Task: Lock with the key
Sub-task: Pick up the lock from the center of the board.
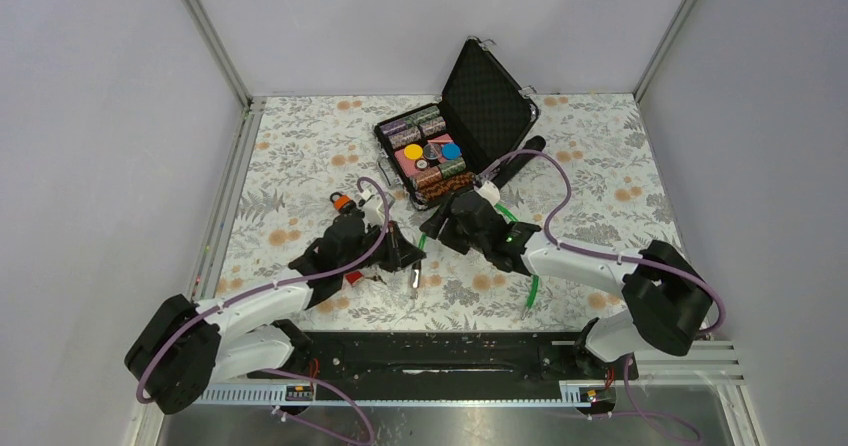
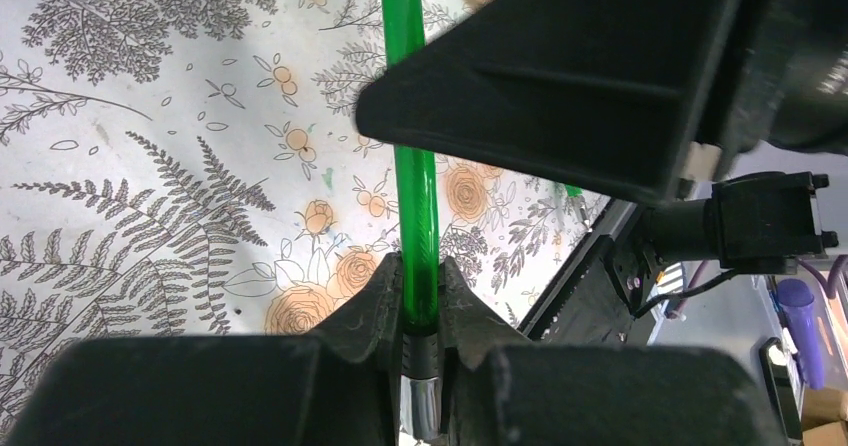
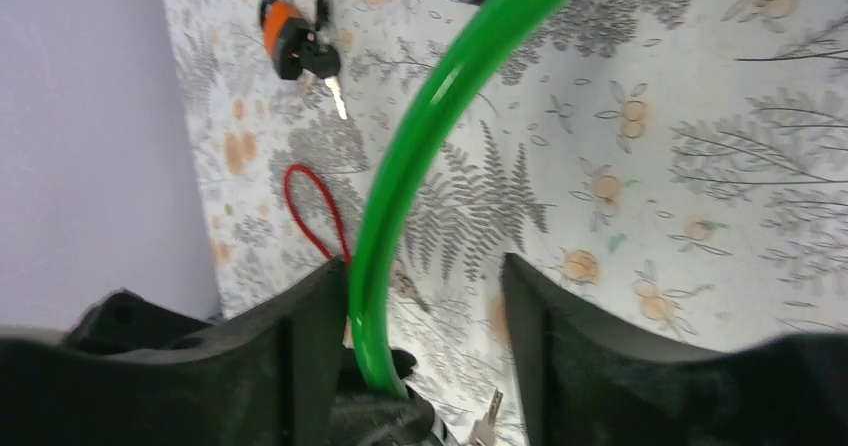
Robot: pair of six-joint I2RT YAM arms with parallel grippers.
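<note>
The green cable runs straight up from my left gripper, which is shut on its end just above the black collar and silvery tip. In the top view the left gripper sits left of the right gripper, with the cable trailing to the right. My right gripper is open. The cable passes between its fingers, against the left one. A tiny silvery key lies on the cloth below the right jaws, held by nothing.
An orange padlock with a black-headed key lies at the left, also visible in the top view. A thin red loop lies near it. An open black case of poker chips stands at the back.
</note>
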